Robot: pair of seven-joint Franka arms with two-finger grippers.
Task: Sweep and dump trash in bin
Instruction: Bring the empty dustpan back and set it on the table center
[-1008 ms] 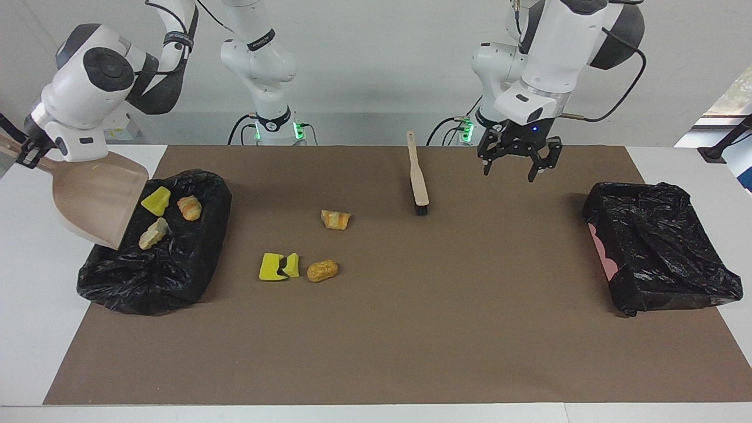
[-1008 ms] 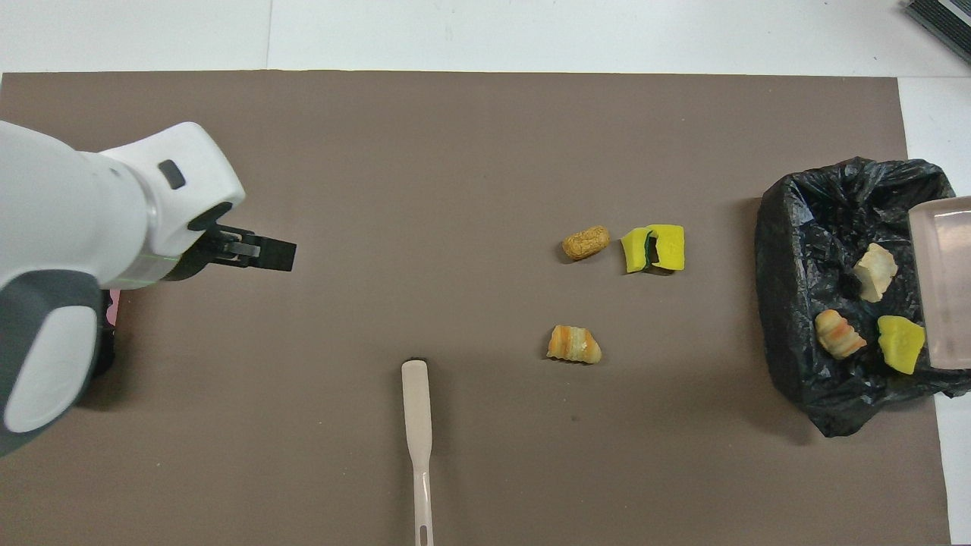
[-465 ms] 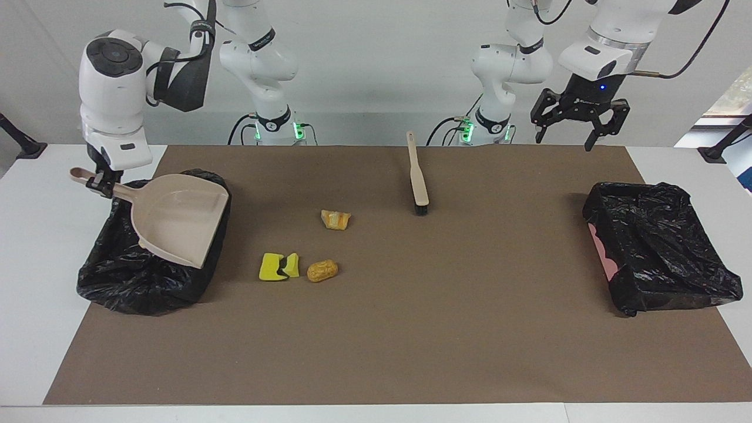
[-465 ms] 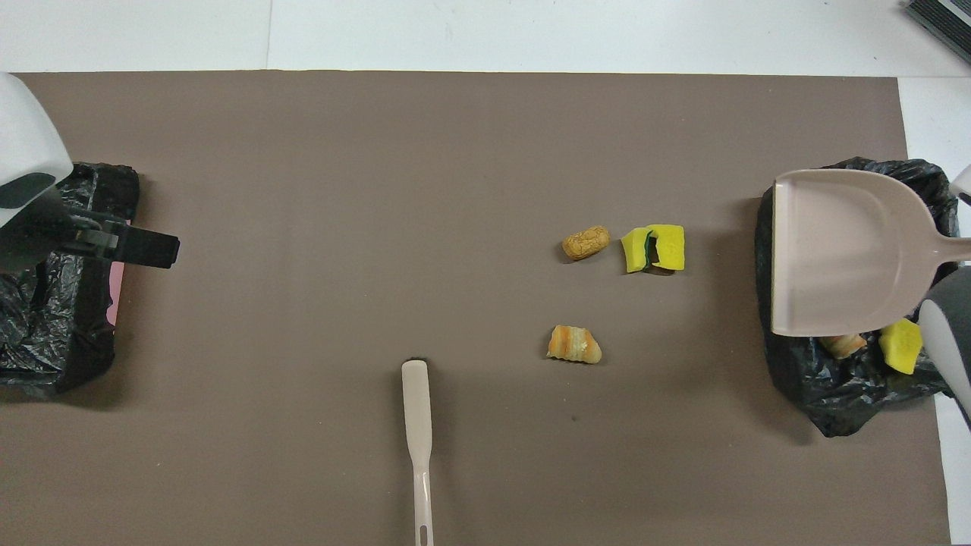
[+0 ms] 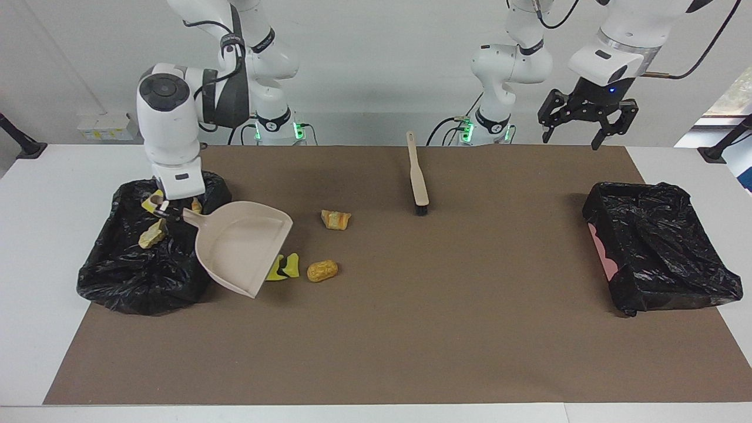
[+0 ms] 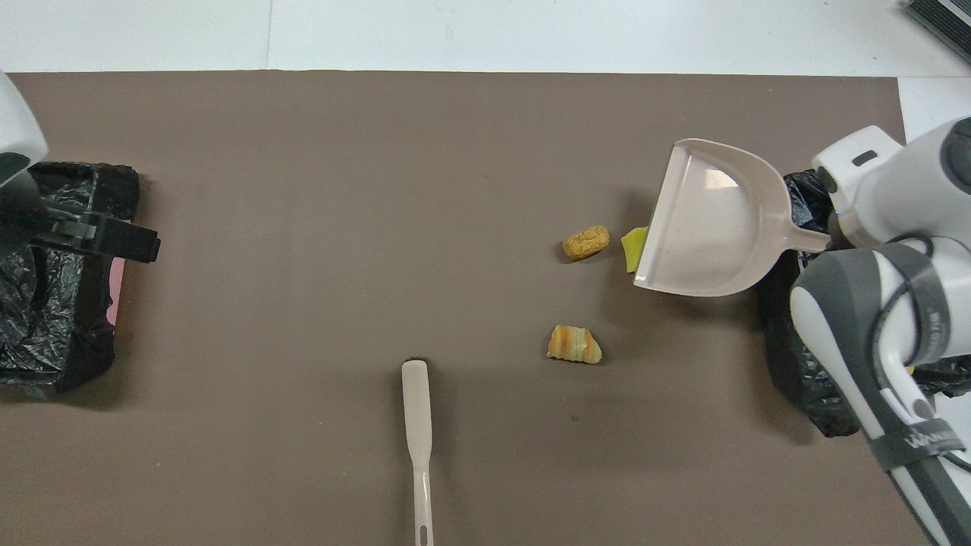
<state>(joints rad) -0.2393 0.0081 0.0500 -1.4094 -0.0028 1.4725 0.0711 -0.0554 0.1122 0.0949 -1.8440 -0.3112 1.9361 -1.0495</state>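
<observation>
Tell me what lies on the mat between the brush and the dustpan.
An orange-brown bread-like bit and a peanut-like bit sit between the brush and the dustpan, with a yellow piece at the dustpan's edge; the facing view shows them.

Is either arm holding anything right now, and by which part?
The right tool holds the dustpan by its handle end. The left tool is open and empty.

A plain white wall [image 5: 376, 53] backs the white table [image 5: 35, 247] (daylit window [image 5: 731, 94] at one edge).

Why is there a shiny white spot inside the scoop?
In the overhead view, light glints off the smooth dustpan, held in the right pincer; in the facing view the glint is absent, and the dustpan casts a soft shadow on the brown mat.
</observation>
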